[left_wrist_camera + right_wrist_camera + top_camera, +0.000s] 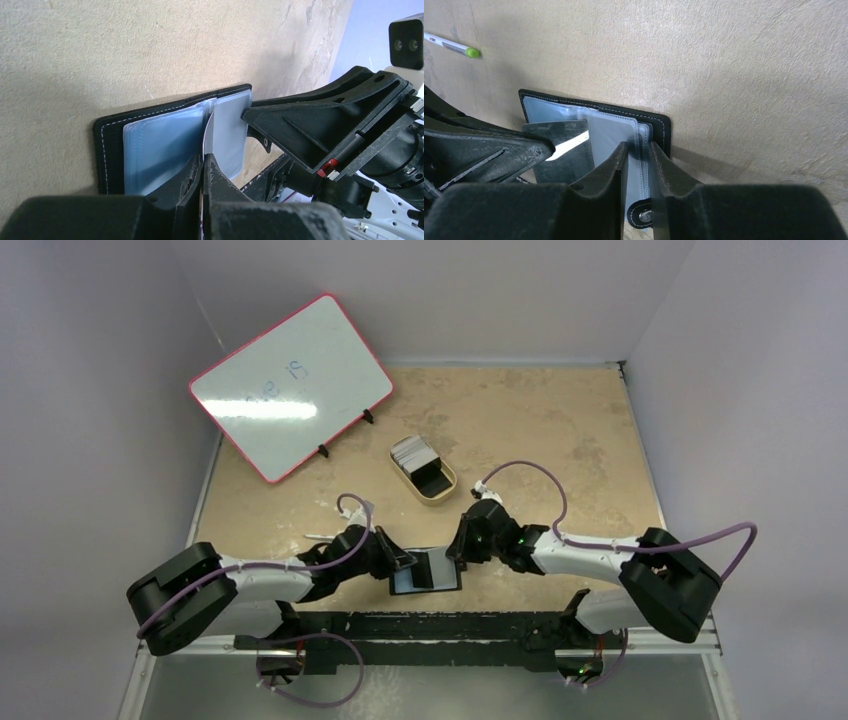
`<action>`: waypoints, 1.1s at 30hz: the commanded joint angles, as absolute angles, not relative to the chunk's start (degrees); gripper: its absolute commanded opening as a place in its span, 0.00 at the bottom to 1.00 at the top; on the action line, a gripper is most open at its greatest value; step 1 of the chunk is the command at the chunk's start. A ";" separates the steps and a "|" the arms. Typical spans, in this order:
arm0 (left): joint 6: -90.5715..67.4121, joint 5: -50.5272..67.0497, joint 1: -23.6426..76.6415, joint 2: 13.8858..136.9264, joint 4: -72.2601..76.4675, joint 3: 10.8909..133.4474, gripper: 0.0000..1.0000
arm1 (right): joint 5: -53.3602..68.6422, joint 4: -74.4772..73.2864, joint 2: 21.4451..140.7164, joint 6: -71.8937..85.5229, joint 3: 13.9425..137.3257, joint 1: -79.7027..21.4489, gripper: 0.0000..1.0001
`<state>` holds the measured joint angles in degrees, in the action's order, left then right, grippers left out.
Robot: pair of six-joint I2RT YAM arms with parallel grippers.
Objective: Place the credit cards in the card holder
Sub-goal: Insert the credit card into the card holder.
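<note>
The card holder (425,572) lies open near the table's front edge, with black covers and bluish sleeves (160,145). My left gripper (205,159) is shut on one thin credit card (209,131), held on edge, its far end down among the sleeves at the fold. In the right wrist view this card (564,150) looks dark grey. My right gripper (639,146) has its jaws a little apart, closed on a bundle of sleeves (640,165) at the holder's right side, above the snap tab (642,216). More whitish cards (413,451) sit in a tan tin (445,487).
A pink-framed whiteboard (290,385) stands propped at the back left. A pen (451,46) with a green tip lies left of the holder. Both arms (600,555) meet over the holder, fingers close together. White walls enclose the table on three sides.
</note>
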<state>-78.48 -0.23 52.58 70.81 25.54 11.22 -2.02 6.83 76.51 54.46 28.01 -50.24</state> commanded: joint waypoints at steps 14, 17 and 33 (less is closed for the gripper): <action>-77.62 -2.77 52.82 67.80 21.33 10.95 0.00 | -1.60 6.89 74.87 55.65 26.21 -51.28 0.21; -77.59 -2.20 52.79 69.50 23.12 11.21 0.00 | -1.52 6.86 74.88 55.49 26.50 -51.26 0.21; -72.40 -3.73 52.82 71.34 22.49 13.43 0.00 | -1.32 7.07 74.97 55.28 27.12 -51.59 0.22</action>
<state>-76.36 -1.06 52.58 71.66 25.54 11.55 -1.98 7.35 75.66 54.87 26.98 -50.92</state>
